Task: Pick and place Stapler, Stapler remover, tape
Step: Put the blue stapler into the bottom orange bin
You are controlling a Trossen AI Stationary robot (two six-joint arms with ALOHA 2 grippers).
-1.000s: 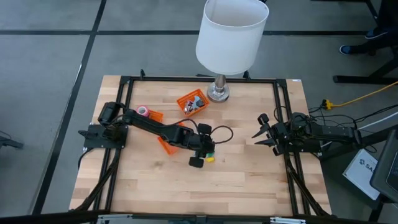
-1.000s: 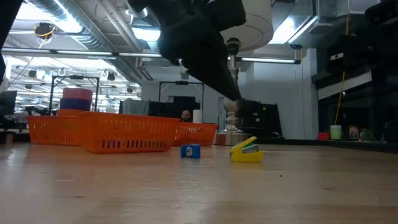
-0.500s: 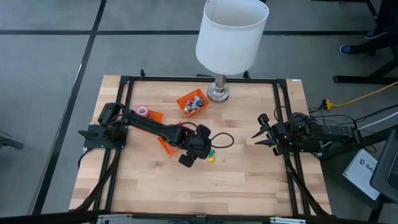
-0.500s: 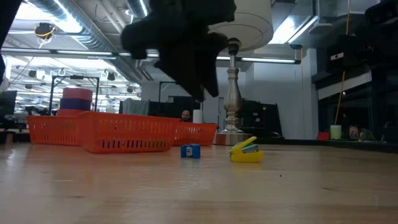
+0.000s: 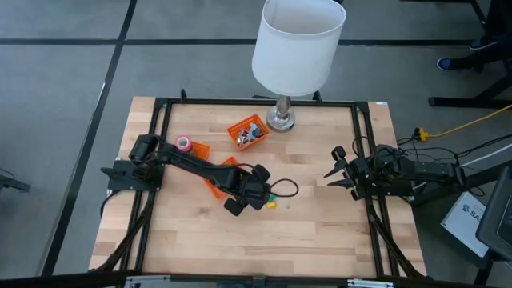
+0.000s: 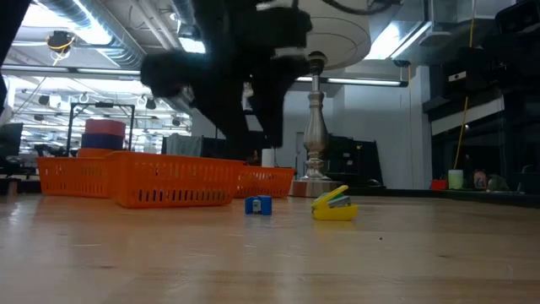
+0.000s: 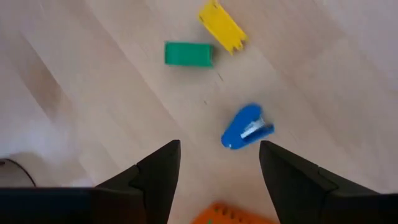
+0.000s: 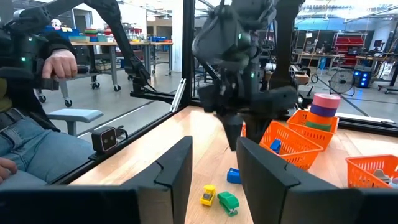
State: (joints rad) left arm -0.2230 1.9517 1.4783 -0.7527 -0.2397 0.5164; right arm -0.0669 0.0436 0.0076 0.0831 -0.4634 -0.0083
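My left gripper [image 7: 217, 158] hangs open over the middle of the table [image 5: 320, 232], pointing steeply down. Below it, between the fingers' lines but untouched, a small blue stapler [image 7: 247, 127] lies on the wood. A green piece [image 7: 188, 54] and a yellow piece [image 7: 222, 26] lie just beyond; the low view shows the blue stapler [image 6: 258, 205] and yellow piece [image 6: 334, 205] flat on the table. A stack of tape rolls [image 8: 324, 107] stands in an orange basket [image 5: 194, 149]. My right gripper [image 5: 334, 170] waits open at the table's right side.
An orange basket [image 5: 218, 178] lies partly under the left arm, its rim [image 7: 233, 214] close to the fingers. Another orange basket [image 5: 246, 132] with small items stands by the lamp's base [image 5: 280, 120]. A seated person [image 8: 37, 93] shows beyond the table.
My left gripper has gone a little toward the table's left edge, away from the yellow piece, and has rolled about its own line. Its fingers stand wider apart than a second ago. The small pieces on the table have not moved.
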